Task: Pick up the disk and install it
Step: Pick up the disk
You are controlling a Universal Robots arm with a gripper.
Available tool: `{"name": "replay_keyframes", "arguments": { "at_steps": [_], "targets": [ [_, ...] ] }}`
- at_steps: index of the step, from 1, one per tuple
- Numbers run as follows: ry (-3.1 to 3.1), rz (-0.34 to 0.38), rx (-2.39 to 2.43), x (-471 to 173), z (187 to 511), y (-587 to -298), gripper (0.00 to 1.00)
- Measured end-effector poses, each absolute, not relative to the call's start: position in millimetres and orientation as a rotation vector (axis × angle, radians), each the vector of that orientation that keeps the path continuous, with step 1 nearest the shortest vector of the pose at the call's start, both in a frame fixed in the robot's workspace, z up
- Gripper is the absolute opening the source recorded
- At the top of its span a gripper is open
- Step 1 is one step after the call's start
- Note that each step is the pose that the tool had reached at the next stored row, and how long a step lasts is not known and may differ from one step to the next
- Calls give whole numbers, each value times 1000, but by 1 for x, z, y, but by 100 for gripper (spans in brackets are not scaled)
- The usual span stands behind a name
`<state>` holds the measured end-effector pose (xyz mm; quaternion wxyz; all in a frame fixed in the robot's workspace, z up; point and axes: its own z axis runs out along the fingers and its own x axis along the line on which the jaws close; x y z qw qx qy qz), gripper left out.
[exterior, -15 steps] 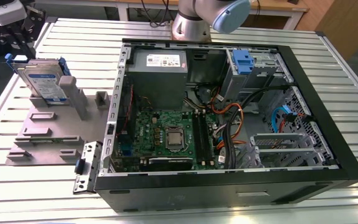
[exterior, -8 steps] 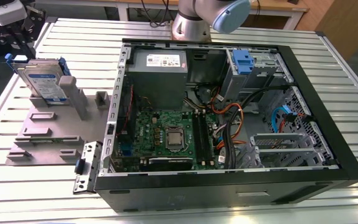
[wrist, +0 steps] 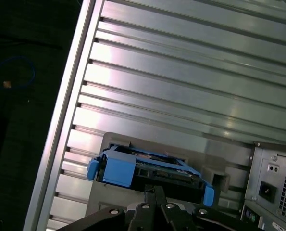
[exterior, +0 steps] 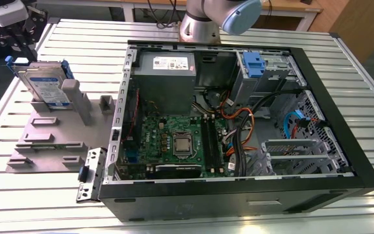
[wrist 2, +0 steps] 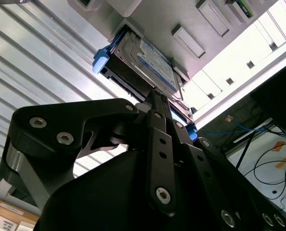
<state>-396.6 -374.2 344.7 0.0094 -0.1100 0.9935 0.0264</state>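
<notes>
- At the exterior view's far left, my claw (exterior: 19, 45) hangs right over the disk (exterior: 44, 84). In both wrist views it looks drawn together, clamped on nothing.
- The disk lies directly below me, standing on edge in the grey stand (exterior: 44, 141). Its label faces near, and its long top edge, with a blue tab (wrist: 118, 169) at each end, runs crosswise under me.
- Well apart to the right, the open computer case (exterior: 344, 126) holds a grey power-supply box (exterior: 166, 73) far-left, a motherboard (exterior: 174, 141) near, loose cables, and a blue-fronted bay (exterior: 252, 63) far-right.
</notes>
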Motion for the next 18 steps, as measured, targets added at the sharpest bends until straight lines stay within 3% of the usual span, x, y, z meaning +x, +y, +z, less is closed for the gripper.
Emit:
{"name": "replay_keyframes", "arguments": {
  "at_steps": [18],
  "targets": [
    [3099, 83, -381, -397, 345, -374, 11]
  ]
}}
